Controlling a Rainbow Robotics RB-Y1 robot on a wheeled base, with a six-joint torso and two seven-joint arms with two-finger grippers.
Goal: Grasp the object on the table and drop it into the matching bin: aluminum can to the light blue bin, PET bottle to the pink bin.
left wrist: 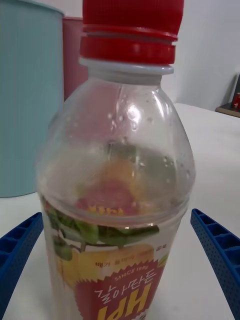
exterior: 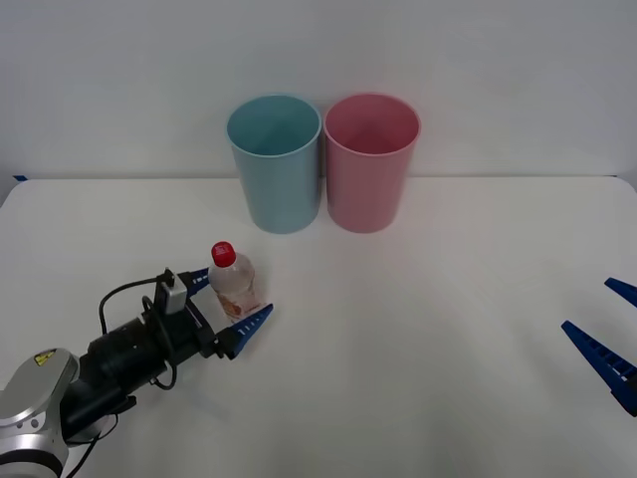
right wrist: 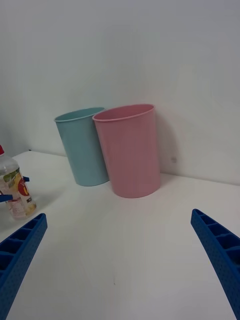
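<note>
PET bottle [exterior: 233, 280] upright between spread fingers of left pincer [exterior: 231, 305], not yet clamped.

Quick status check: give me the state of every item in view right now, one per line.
PET bottle: upright on the table, red cap on, between the left gripper's fingers, not lifted.
Left gripper: open, one finger on each side of the bottle.
Right gripper: open, idle at the table's right edge.
Pink bin: upright, nothing visible inside.
Light blue bin: upright, beside the pink bin, nothing visible inside.
Table: bears the bottle and both bins.
</note>
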